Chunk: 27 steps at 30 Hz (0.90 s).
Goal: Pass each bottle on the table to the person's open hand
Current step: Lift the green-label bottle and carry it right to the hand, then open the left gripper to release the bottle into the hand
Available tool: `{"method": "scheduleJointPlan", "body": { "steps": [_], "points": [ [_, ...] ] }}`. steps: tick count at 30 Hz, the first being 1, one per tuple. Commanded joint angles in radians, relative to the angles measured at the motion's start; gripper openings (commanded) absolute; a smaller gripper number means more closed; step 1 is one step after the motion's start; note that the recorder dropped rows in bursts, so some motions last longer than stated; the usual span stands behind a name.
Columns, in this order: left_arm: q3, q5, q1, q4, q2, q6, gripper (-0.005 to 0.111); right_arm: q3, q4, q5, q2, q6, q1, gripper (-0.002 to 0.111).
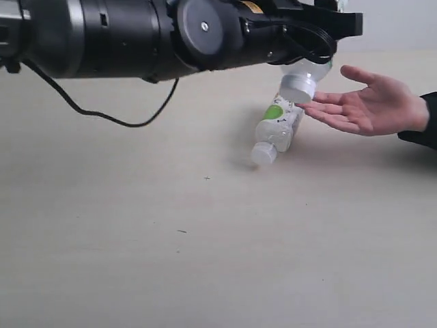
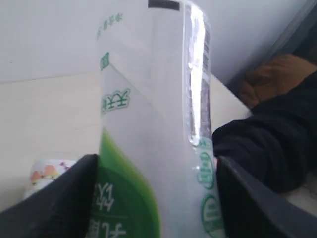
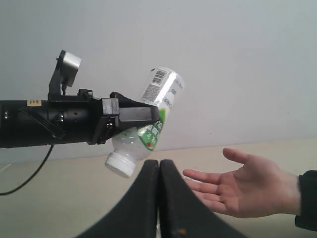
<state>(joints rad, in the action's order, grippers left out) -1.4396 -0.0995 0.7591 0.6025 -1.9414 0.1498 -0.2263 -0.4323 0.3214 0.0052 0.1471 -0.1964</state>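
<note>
My left gripper [image 3: 131, 116] is shut on a clear white-capped bottle [image 3: 146, 124] with a green-and-white label, held tilted cap-down in the air just left of the person's open hand [image 1: 372, 102]. In the left wrist view this bottle [image 2: 153, 124] fills the space between the two black fingers [image 2: 54, 203]. A second white-capped bottle [image 1: 276, 130] lies on the table [image 1: 171, 239] below, near the hand's fingertips. My right gripper [image 3: 159, 168] is shut and empty, away from both. The red-capped bottles are out of view.
The left arm [image 1: 136, 34] stretches across the top of the exterior view with a black cable [image 1: 102, 113] hanging under it. The person's dark sleeve [image 1: 423, 123] is at the right edge.
</note>
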Motion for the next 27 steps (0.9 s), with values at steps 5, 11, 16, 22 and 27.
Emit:
{"method": "scheduleJointPlan", "body": {
  "steps": [5,11,16,22,27],
  "points": [
    [-0.005,-0.243,0.120,0.291,-0.110,-0.034,0.000,0.002,0.005,-0.003,-0.005,0.007,-0.002,0.000],
    [-0.005,-0.323,0.164,0.428,-0.165,-0.123,0.000,0.002,0.005,-0.003,-0.005,0.007,-0.002,0.000],
    [-0.005,-0.332,0.187,0.428,-0.203,-0.191,0.000,0.002,0.005,-0.003,-0.005,0.007,-0.002,0.000],
    [-0.043,-0.325,0.193,0.397,-0.238,-0.239,0.000,0.002,0.005,-0.003,-0.005,0.007,-0.002,0.000],
    [-0.118,-0.271,0.193,0.354,-0.279,-0.239,0.000,0.002,0.005,-0.001,-0.005,0.007,-0.002,0.000]
  ]
}}
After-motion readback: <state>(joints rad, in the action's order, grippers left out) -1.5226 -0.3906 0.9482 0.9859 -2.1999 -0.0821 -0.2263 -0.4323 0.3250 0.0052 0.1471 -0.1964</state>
